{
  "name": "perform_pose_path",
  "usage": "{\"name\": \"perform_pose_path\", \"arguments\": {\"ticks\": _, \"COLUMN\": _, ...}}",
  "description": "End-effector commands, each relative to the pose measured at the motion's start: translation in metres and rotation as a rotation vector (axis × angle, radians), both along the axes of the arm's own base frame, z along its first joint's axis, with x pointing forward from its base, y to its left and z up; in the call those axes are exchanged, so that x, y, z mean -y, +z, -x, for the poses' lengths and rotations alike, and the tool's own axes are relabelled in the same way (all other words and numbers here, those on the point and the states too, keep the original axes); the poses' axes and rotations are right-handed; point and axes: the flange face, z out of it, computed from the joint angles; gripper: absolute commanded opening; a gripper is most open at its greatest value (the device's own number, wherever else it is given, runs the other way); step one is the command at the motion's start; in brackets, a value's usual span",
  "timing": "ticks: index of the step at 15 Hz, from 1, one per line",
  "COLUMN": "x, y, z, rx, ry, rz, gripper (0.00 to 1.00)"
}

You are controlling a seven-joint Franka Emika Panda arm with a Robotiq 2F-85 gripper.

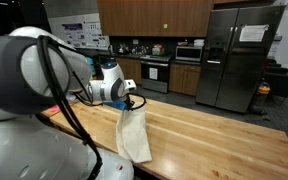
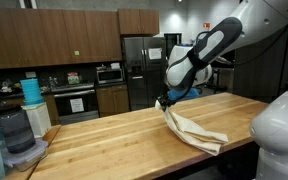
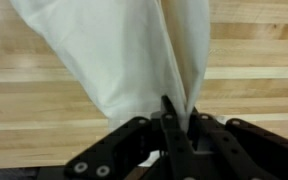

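A cream-white cloth (image 1: pixel 134 135) hangs from my gripper (image 1: pixel 135 102) and trails down onto the wooden countertop (image 1: pixel 214 135). In an exterior view the same cloth (image 2: pixel 192 128) stretches from the gripper (image 2: pixel 165 101) across the butcher-block top (image 2: pixel 104 135) toward its near edge. In the wrist view the cloth (image 3: pixel 124 50) fans out away from the gripper (image 3: pixel 180 118), whose black fingers are shut on one pinched corner. The lifted corner is above the wood while the far end lies on it.
A kitchen lies behind the counter: a stainless fridge (image 1: pixel 239 55), a stove (image 1: pixel 155 72), a microwave (image 2: pixel 109 73) and dark wood cabinets (image 2: pixel 44 35). A dark jar and containers (image 2: pixel 19 125) stand at one end of the countertop. The counter's edges are close to the cloth.
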Motion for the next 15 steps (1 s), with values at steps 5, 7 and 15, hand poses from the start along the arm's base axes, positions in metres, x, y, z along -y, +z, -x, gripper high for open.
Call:
{"name": "perform_pose_path", "arguments": {"ticks": 5, "x": -0.015, "y": 0.021, "z": -0.030, "rx": -0.047, "ry": -0.043, "rz": 0.018, "gripper": 0.03}}
{"name": "perform_pose_path", "arguments": {"ticks": 7, "x": -0.033, "y": 0.028, "z": -0.042, "rx": -0.006, "ry": -0.002, "rz": 0.043, "gripper": 0.03}}
{"name": "perform_pose_path", "arguments": {"ticks": 15, "x": -0.142, "y": 0.044, "z": -0.086, "rx": 0.094, "ry": 0.262, "rz": 0.301, "gripper": 0.03}}
